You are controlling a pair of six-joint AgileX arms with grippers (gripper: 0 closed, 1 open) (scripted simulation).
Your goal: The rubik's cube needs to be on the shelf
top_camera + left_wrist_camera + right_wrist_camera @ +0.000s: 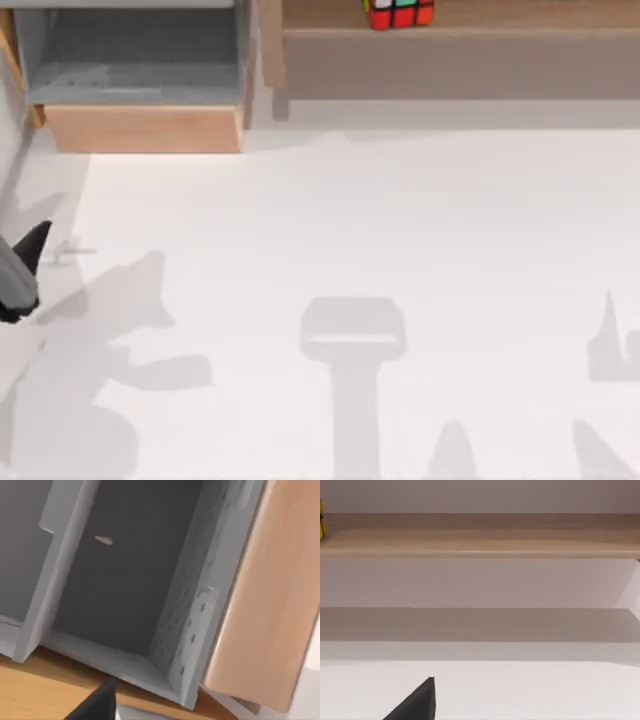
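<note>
The rubik's cube (398, 13), with red, green and yellow black-edged squares, sits on top of the shelf (520, 14), a long light-wood board at the back of the table with shaded open space beneath it. A yellow sliver of the cube (321, 525) appears at the end of the same board (485, 535) in the right wrist view. My left gripper (25, 265) is at the table's far left edge, well away from the cube and holding nothing visible. A dark part of my right gripper (417, 702) hangs low over the white table, facing the shelf from a distance.
A grey-lined boxy compartment with a light wood front (140, 128) stands at the back left, beside the shelf's wooden side post (270, 45). The left wrist view looks into its grey inside (125, 580). The white tabletop (350, 230) stretches out in front of the furniture.
</note>
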